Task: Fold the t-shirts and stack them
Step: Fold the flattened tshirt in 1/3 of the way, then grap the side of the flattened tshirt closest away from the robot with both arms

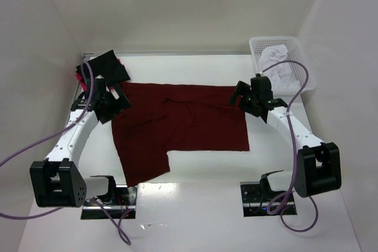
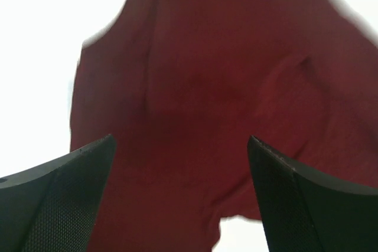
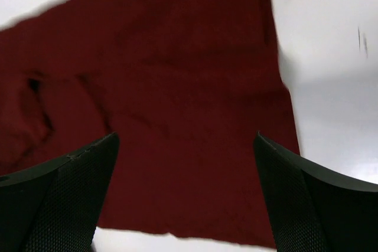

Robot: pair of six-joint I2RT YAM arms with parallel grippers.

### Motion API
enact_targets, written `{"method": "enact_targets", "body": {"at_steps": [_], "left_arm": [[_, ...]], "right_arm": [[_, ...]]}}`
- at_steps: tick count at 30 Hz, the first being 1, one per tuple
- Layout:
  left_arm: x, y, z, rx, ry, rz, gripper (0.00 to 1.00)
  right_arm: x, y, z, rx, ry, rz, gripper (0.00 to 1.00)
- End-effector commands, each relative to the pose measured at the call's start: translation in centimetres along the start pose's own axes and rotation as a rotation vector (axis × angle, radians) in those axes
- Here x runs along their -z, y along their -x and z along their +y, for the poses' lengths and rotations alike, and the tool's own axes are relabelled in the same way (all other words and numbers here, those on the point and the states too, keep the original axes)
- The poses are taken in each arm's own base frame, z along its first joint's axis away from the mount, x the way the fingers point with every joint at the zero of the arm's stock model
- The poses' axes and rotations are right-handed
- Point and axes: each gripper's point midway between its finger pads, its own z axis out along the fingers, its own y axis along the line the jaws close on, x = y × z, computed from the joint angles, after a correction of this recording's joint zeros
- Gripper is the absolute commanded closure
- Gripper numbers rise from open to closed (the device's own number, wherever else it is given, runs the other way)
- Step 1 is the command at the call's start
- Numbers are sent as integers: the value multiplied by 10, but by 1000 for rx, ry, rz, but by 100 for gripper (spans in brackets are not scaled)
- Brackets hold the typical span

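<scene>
Folding looks about midway. Maroon shirt (image 1: 183,125) lies spread on the counter (image 1: 195,216) between the two sets of fingers, part of it doubled over and a flap reaching toward the near left. It is not yet a square and seems to need more folds before stacking. Left fingers (image 2: 65,193) and right fingers (image 3: 307,199) both stand wide apart, nothing between them, each above one end of the shirt without gripping it. Just behind the left fingers sits a folded black shirt (image 1: 109,66), with the edge of a pink shirt (image 1: 79,81) showing beside it, likely the stack already begun. Beyond the right fingers, a basket (image 1: 307,84) holds white cloth (image 1: 276,58). Only the top view shows the stack and basket. The wrist views show just maroon cloth and bare counter, with creases seen close up.
</scene>
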Motion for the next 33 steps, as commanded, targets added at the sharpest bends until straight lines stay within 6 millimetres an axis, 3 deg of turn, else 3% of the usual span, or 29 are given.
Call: {"method": "enact_targets", "body": {"at_steps": [1,8,18,22,25,33], "left_arm": [[11,-27,12,134,46,59,0],[25,-56,36,434,94,-14,0],[30,-96,60,517,195,35,0],[25,-105,79,594,314,30,0],[22,-130,105,700,442,36,0],[15,-127,119,772,445,-75,0]], "right_arm": [[16,-2,-3,-88,1,-32,0],[10,-8,-12,-111,-35,-30,0],[12,-9,-27,-222,-101,-66,0],[20,-13,-27,-295,-79,-74,0],[26,-13,-30,-318,-72,-92,0],[34,-11,-32,-332,-67,-106,0]]}}
